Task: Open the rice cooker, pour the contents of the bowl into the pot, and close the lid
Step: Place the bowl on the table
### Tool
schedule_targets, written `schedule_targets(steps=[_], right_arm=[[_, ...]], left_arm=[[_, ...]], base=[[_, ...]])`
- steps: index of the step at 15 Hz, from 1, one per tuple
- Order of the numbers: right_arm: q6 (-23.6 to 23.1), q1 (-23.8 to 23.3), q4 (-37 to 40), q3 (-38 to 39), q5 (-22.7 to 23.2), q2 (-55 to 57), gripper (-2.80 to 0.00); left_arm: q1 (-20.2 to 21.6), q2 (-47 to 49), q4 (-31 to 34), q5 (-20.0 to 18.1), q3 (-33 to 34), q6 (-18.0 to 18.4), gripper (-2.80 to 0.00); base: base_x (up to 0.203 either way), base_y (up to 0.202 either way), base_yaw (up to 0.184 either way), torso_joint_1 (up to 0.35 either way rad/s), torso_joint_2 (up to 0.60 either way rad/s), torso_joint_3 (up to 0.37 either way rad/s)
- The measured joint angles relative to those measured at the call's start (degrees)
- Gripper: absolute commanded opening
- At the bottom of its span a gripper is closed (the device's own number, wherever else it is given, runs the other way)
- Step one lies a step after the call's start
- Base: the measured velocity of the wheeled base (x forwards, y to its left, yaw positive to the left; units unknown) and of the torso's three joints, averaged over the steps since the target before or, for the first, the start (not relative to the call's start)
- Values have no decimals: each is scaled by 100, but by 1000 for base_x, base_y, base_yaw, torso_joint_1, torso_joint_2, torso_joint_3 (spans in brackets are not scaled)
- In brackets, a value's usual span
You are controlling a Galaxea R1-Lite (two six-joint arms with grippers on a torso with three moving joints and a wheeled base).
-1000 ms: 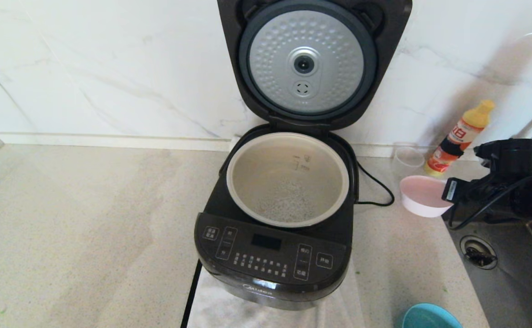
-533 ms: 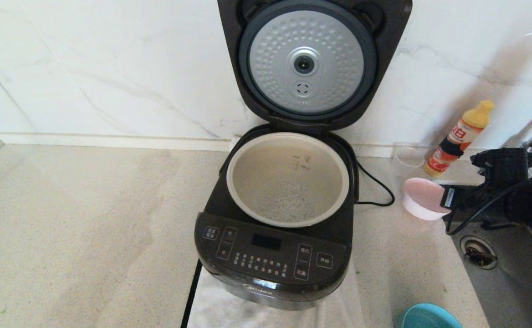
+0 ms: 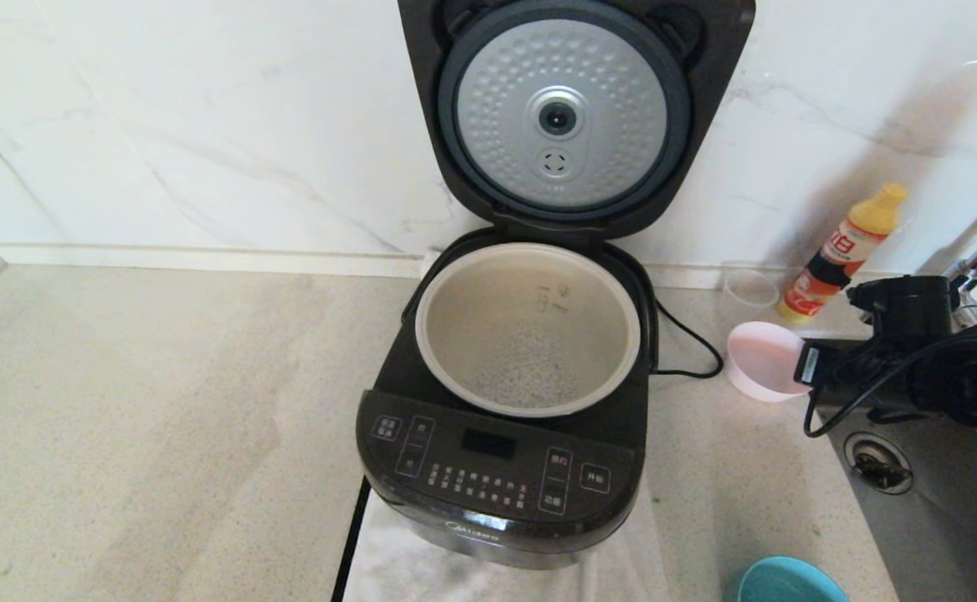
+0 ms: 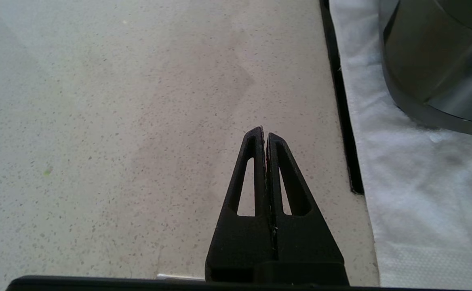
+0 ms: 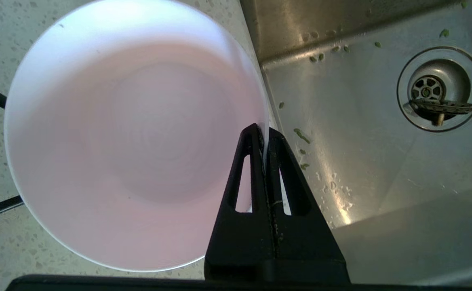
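1. Our right gripper (image 5: 263, 139) pinches the pink bowl's (image 3: 758, 360) rim, reaching down at a slant beside the cooker (image 3: 505, 435).
2. Cooker lid (image 3: 572, 109) stands open; pot (image 3: 527, 328) inside.
3. Our left gripper (image 4: 264, 135) rests closed near the cooker.

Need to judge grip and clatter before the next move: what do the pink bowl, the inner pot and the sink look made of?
The round pale pink bowl looks like thin matte plastic, its rim faintly translucent. The wide grey-beige inner pot looks like coated metal, dull inside with printed level marks; the coating is a guess. The steel-grey sink basin looks like brushed stainless steel, with streaky reflections.
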Motion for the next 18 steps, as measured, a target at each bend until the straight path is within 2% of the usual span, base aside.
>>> schedule_targets(steps=[5, 6, 13, 18], right_arm=[[33, 211, 7, 88, -43, -6, -280], [35, 249, 13, 105, -93, -18, 0], [44, 299, -81, 188, -112, -228, 0], [-26, 304, -912, 455, -143, -298, 0]], left_arm=[[0, 0, -1, 0, 0, 0, -280], [0, 0, 0, 0, 0, 0, -280], [2, 0, 0, 2, 0, -2, -280], [0, 0, 0, 0, 0, -1, -280]], base=[[0, 0, 0, 0, 0, 0], [0, 0, 0, 0, 0, 0], [0, 0, 0, 0, 0, 0], [0, 0, 0, 0, 0, 0]])
